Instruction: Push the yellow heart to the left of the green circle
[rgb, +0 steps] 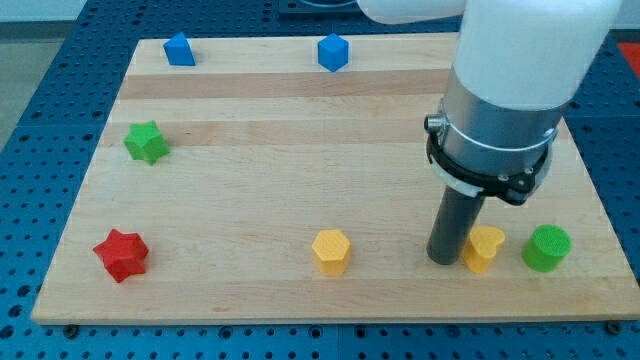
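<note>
The yellow heart lies near the board's bottom right. The green circle stands just to its right, a small gap between them. My tip is on the board right at the heart's left side, touching or nearly touching it. The rod rises from there into the arm's grey and white body, which covers the upper right of the view.
A yellow hexagon sits at the bottom middle. A red star is at the bottom left, a green star at the left. Two blue blocks sit along the top edge. The wooden board ends close below the heart.
</note>
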